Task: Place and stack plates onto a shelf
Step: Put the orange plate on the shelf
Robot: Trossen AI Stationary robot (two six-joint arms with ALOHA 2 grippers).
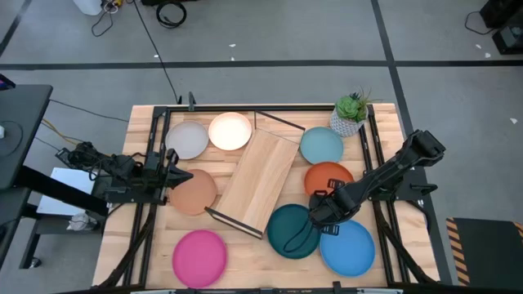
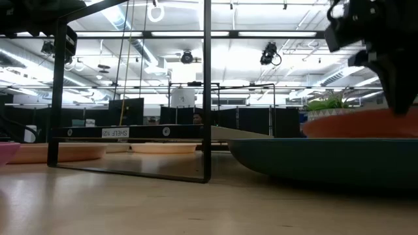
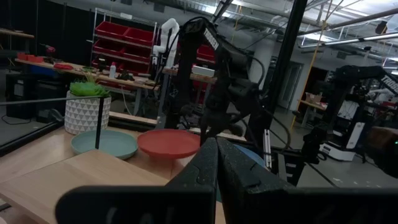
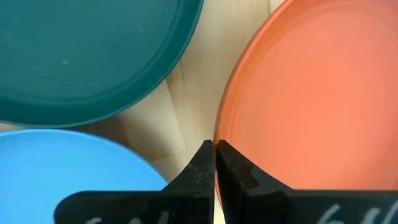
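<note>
The shelf [image 1: 257, 178], a light wooden board with a black wire frame, lies slantwise on the middle of the table. Around it on the table lie the grey [image 1: 188, 140], cream [image 1: 230, 131], tan [image 1: 194, 193], pink [image 1: 199, 256], dark teal [image 1: 292, 231], bright blue [image 1: 349, 248], orange [image 1: 329, 178] and light blue [image 1: 321, 145] plates. My right gripper [image 1: 315, 204] is shut at the orange plate's near-left rim, between the teal and bright blue plates. My left gripper [image 1: 175, 175] is shut and empty, level, above the tan plate's far-left edge. My right gripper has the orange plate's rim [image 4: 219, 138] at its near-left side running in between its two fingertips [image 4: 204, 158], which come from above, pointing down. The fingers hide the contact below their tips. Whether the plate is off the table I cannot tell.
A potted plant [image 1: 351, 114] stands at the far right corner, beside the light blue plate. The dark teal plate [image 4: 93, 50] and bright blue plate [image 4: 68, 168] lie close beside my right gripper. Black frame rails [image 1: 152, 139] run along both table sides.
</note>
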